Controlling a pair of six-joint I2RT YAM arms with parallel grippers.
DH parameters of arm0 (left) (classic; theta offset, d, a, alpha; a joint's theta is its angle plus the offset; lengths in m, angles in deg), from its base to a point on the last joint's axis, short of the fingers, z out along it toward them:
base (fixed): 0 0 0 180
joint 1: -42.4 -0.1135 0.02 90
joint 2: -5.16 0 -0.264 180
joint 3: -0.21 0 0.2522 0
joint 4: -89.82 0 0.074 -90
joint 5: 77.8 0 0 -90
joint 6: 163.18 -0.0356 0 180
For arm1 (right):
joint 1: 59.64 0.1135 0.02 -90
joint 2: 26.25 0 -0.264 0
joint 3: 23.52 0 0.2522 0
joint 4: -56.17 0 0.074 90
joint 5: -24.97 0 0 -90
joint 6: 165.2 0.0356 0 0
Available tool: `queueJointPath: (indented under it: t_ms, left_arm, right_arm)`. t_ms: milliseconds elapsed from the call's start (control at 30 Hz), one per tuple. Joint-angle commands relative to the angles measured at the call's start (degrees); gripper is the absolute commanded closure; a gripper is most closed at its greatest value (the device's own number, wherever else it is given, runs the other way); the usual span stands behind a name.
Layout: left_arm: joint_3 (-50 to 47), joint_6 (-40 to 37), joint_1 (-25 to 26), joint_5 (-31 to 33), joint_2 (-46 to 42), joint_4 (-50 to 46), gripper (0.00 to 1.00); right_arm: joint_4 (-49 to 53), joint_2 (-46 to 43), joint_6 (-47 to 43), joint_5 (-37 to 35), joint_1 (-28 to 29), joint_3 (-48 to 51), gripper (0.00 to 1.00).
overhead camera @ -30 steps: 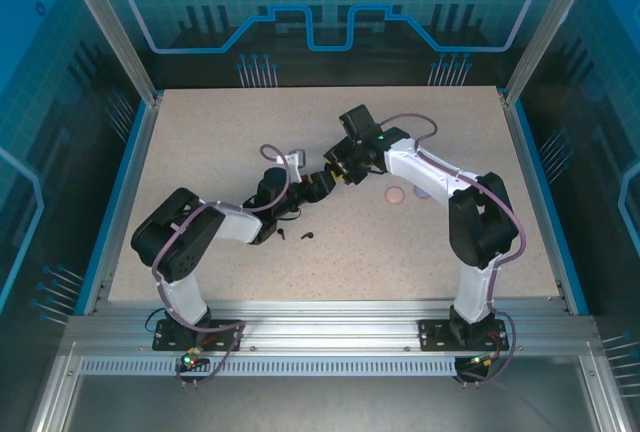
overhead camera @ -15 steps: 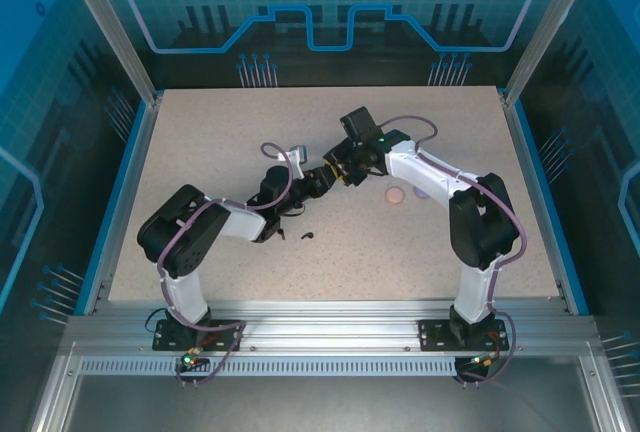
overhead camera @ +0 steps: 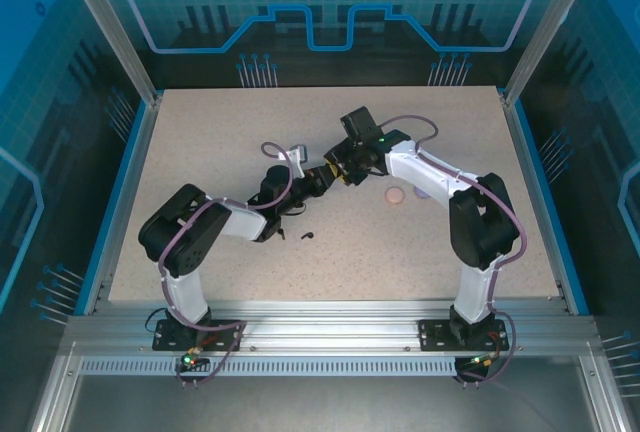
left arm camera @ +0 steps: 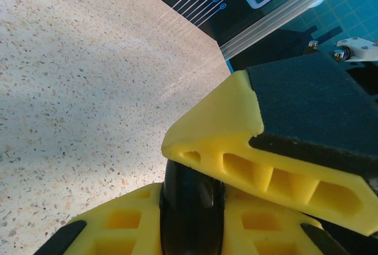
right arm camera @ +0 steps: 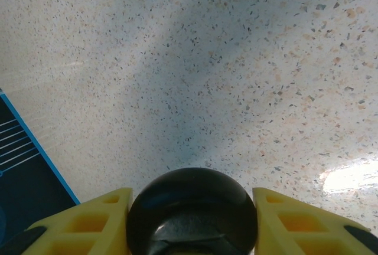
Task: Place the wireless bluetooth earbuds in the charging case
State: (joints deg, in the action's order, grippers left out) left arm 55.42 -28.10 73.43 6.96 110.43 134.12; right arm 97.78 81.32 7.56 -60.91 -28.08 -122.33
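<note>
Speckled table [overhead camera: 200, 132], left gripper [left arm camera: 192, 213] is clamped on the black case [right arm camera: 189, 219]; right gripper [right arm camera: 190, 199] straddles it, can't tell if gripping.

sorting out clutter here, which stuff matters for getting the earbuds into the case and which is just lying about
in the job:
- black case, between the left tool and the right tool
- black earbuds, loose on the table

lying about for now:
- pink round case
- purple round case, beside the pink one
</note>
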Motion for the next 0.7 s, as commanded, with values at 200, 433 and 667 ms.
queueJointPath:
  t_ms: [200,433,667]
  left_arm:
    - [-0.06,-2.15,-0.01,-3.73,-4.98,-4.00,1.00]
    - [1.80,-12.05,-1.76,-16.94,-14.57,-17.29,1.00]
    - [9.15,-17.14,-4.39,-32.79,-17.60,-29.69,1.00]
  right_arm:
    - [-12.22,-11.89,-4.30,-1.27,-4.30,8.13,0.29]
    - [-16.34,-24.29,-24.78,6.49,-10.98,18.46,0.27]
    - [-30.03,-39.85,-37.83,19.48,-14.12,35.53,0.25]
